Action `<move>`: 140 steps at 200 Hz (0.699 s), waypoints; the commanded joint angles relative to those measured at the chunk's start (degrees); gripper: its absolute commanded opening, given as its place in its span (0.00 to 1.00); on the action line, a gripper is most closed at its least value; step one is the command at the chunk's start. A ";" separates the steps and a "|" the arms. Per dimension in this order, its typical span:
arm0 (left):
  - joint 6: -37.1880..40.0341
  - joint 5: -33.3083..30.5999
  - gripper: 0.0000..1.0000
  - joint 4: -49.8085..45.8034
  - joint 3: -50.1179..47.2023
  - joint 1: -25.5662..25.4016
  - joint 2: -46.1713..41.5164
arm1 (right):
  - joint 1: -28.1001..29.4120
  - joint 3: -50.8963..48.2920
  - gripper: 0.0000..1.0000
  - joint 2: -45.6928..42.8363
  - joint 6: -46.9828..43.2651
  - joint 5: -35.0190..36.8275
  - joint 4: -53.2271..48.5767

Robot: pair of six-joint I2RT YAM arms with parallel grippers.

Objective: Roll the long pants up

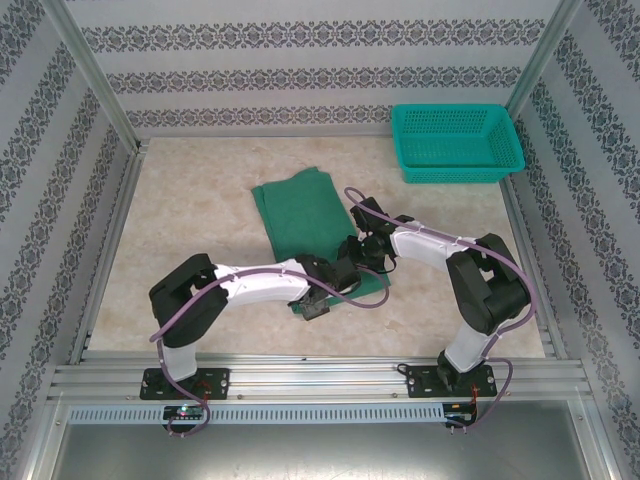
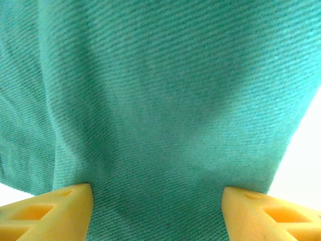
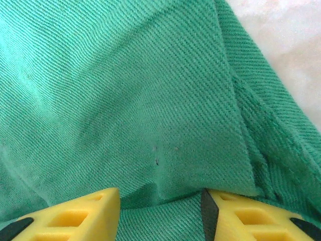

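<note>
Green long pants (image 1: 300, 212) drape across my left gripper (image 2: 157, 201), jaws spread; whether my right gripper (image 3: 160, 201) pinches, I cannot tell. Unheld cloth may slip, unrolling.

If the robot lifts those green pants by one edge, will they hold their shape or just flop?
Probably flop: the long pants lie in soft overlapping folds, with wrinkles showing in the right wrist view. The diagonal ribbed weave looks rough rather than slick, so a pinch should hold. If pushed, they would likely bunch up rather than slide as one piece.
</note>
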 commanded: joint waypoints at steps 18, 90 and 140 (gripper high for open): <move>2.97 9.79 0.70 -4.12 2.02 -0.70 3.62 | -0.36 0.02 0.49 0.65 -0.18 -1.30 1.54; 0.95 17.03 0.62 -9.64 6.75 4.17 15.14 | -0.36 0.65 0.49 1.10 0.20 -1.36 1.60; 0.35 16.40 0.42 -10.05 8.46 5.23 21.01 | -0.36 0.89 0.49 0.93 -0.09 -1.10 1.05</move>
